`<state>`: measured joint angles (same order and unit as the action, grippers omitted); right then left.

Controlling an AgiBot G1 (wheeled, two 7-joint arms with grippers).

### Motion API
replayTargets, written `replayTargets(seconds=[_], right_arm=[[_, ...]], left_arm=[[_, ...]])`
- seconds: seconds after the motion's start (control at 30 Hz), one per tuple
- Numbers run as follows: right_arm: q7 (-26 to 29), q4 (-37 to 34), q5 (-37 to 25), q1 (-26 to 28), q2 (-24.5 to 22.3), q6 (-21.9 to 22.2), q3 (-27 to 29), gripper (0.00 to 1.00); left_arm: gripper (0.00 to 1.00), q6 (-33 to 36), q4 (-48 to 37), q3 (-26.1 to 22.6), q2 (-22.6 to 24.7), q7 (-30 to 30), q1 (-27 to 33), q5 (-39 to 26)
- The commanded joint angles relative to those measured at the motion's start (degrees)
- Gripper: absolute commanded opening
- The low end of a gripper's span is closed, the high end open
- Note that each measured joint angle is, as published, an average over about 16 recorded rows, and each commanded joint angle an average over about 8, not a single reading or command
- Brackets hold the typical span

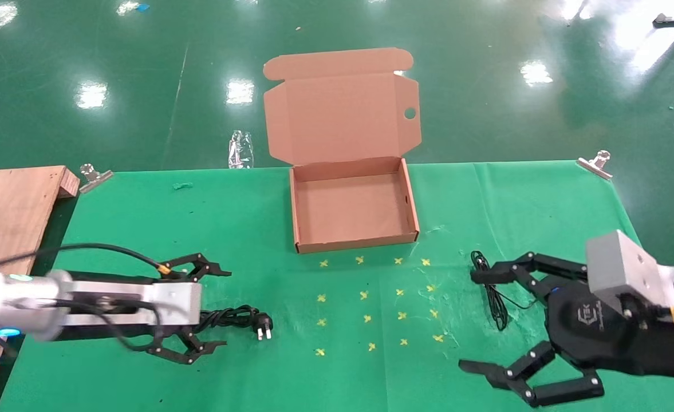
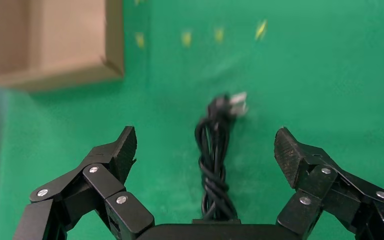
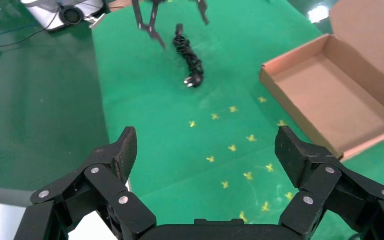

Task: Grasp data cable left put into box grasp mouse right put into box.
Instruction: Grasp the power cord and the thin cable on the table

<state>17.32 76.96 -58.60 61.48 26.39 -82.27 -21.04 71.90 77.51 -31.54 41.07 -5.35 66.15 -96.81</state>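
**Both tools wide, box empty**

Here your left tool [image 1: 216,309] moves above the green table [image 1: 142,229] with its fingers spread wide, and the data cable [image 1: 239,318] lies between them, plug end pointing toward the table's middle. Your right tool [image 1: 485,320] is likewise spread wide and holds nothing. In the head view you see the thin wire [image 1: 494,297] bundled just beside the upper finger. The box [image 1: 353,209] stands open and empty at the far edge, lid flap up. Yellow cross marks [image 1: 371,297] dot the cloth between box and tools; a wooden board [image 1: 10,212] lies at far left. Only the left wrist view shows you the cable [image 2: 214,160] centred between the fingers; the right wrist view shows cable [image 3: 190,57] and box [image 3: 330,95] farther off
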Motion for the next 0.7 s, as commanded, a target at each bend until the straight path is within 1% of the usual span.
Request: replayTargets(seconds=[0.03,0.17,0.33,0.43,0.53,0.63,0.7], right_arm=[[0.1,0.0,-0.1,-0.1,0.0,0.2,0.0,1.0],[0.3,0.1,0.1,-0.5,-0.7,0.4,0.2,1.0],[0.5,0.3,-0.1,-0.6,-1.1,0.4,0.1,1.0],[0.9,0.3,-0.7,-0.6,-1.3,0.3,-0.2,1.0],[2.2,0.4,-2.7,-0.6,-1.7,0.5,-1.0,1.0],[4.5,0.3,-6.7,-0.2,-1.6,1.0,-2.6,1.0],[6.4,0.2,-10.9,0.7,-1.1,1.5,-4.2,1.0]], left_arm=[[1.0,-2.3,0.0,-1.5,1.6,-1.4,-0.5,-4.5],[1.0,-5.3,-0.1,-3.8,4.6,-6.1,-1.3,-12.9],[1.0,-6.6,-0.3,-5.4,7.3,-12.1,-1.5,-20.0],[1.0,-6.4,-0.3,-5.8,8.3,-14.8,-1.2,-22.5],[1.0,-5.7,-0.3,-6.2,8.8,-16.5,-0.7,-23.9],[1.0,-5.2,-0.3,-6.3,9.1,-17.3,-0.4,-24.5],[1.0,-5.0,-0.3,-6.4,9.2,-17.4,-0.3,-24.6]])
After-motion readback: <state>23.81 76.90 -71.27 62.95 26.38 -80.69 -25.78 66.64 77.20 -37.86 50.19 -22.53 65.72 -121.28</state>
